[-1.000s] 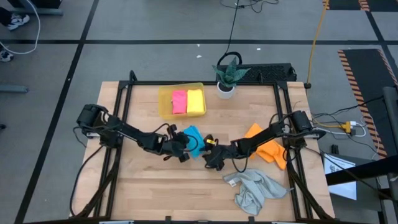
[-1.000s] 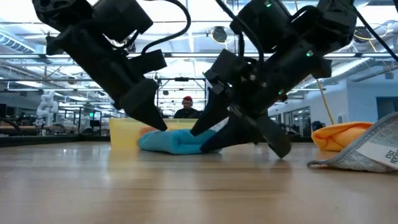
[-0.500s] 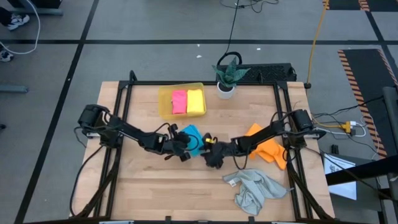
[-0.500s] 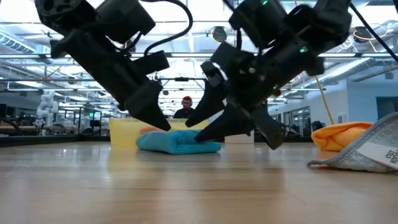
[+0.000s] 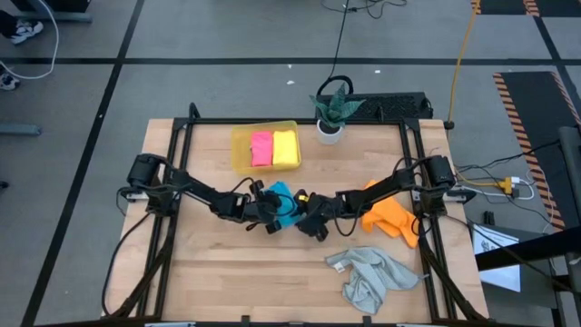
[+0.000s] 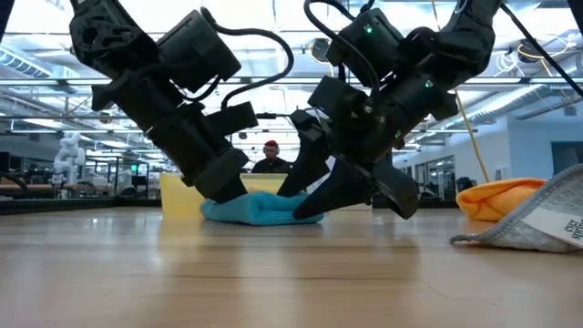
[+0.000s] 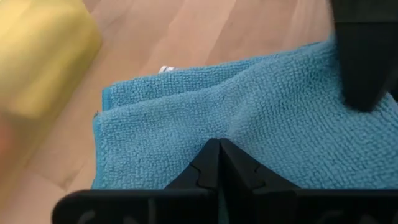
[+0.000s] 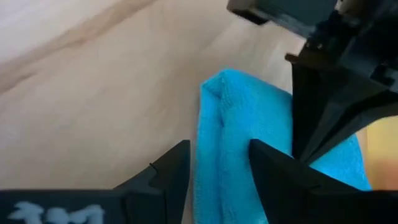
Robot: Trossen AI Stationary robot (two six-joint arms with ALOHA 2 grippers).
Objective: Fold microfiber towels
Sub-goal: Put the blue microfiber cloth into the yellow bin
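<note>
Left end effector [image 7: 217, 149] clenched, pressing blue towel [image 5: 283, 202]; right end effector [image 8: 217, 155] released, straddling its 3 o'clock edge. Fold may spring apart if nudged.

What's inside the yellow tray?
The yellow tray holds a folded pink towel and a folded yellow towel, side by side. Whatever lies beneath them is covered.

The wooden desk [image 5: 218, 272] stood on a grey floor [image 5: 227, 36] crossed by dark lines, with a striped hazard mat [image 5: 536, 100] off to one side. Beyond it lay a large hall with bright ceiling lights [image 6: 273, 91], where a person in a red cap [image 6: 270, 157] sat.
</note>
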